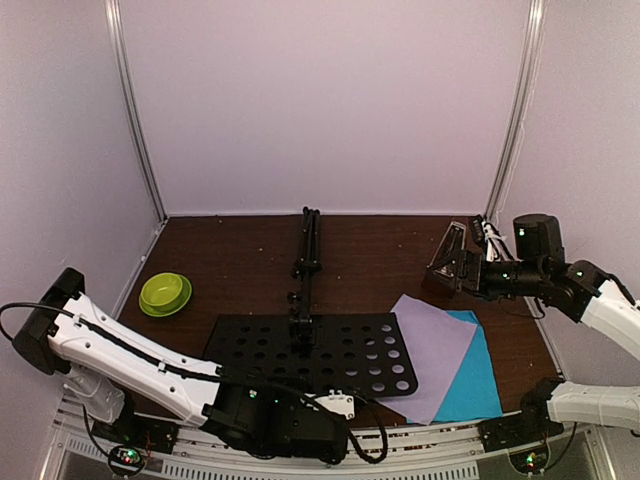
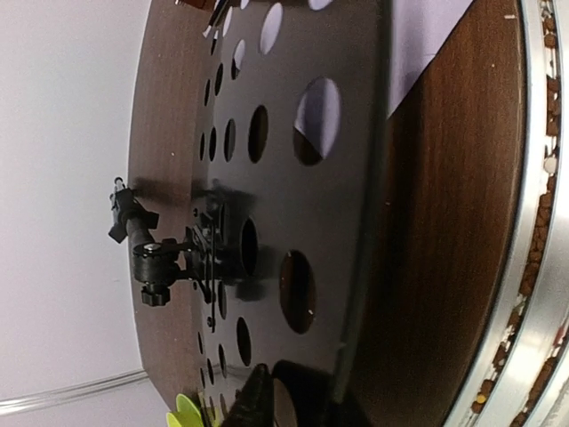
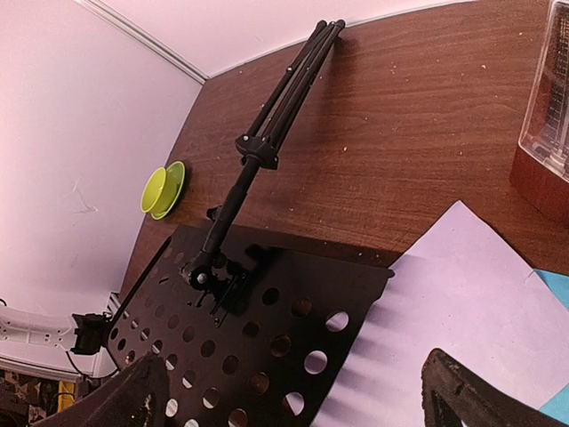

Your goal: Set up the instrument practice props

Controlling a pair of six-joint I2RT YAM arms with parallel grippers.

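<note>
Left gripper (image 1: 338,400) at near edge of stand (image 1: 310,355) lying flat on surface (image 1: 230,250); grip unclear. Right gripper (image 3: 298,396) wide open, holding nothing, near metronome (image 1: 447,258) in clear cover (image 3: 549,89). Green bowl (image 1: 165,293) at left.

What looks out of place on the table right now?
The black music stand lies flat on the table, legs folded, not standing. The lilac sheet lies partly under its perforated desk, showing through the holes.
</note>
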